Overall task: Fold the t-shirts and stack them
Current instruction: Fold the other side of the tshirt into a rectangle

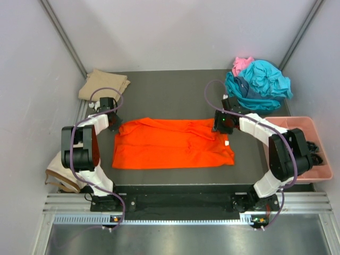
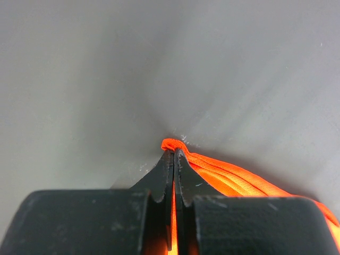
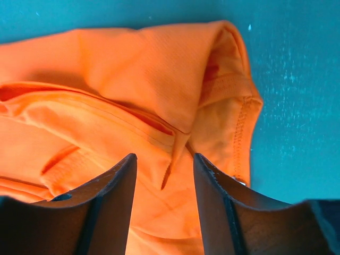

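Spread in a long band across the middle of the table (image 1: 170,87): the orange shirt (image 1: 172,144). Pinched at its left end by the left gripper (image 2: 174,154), closed tight on a fold of the cloth. Poised over its far right corner: the right gripper (image 3: 164,159), about half open, gripping nothing. Folded at the far left corner: 1 tan shirt (image 1: 103,84). Heaped at the far right corner: teal shirts (image 1: 260,82), 1 pink shirt (image 1: 241,64) behind them, a pink tray (image 1: 319,169) nearer.
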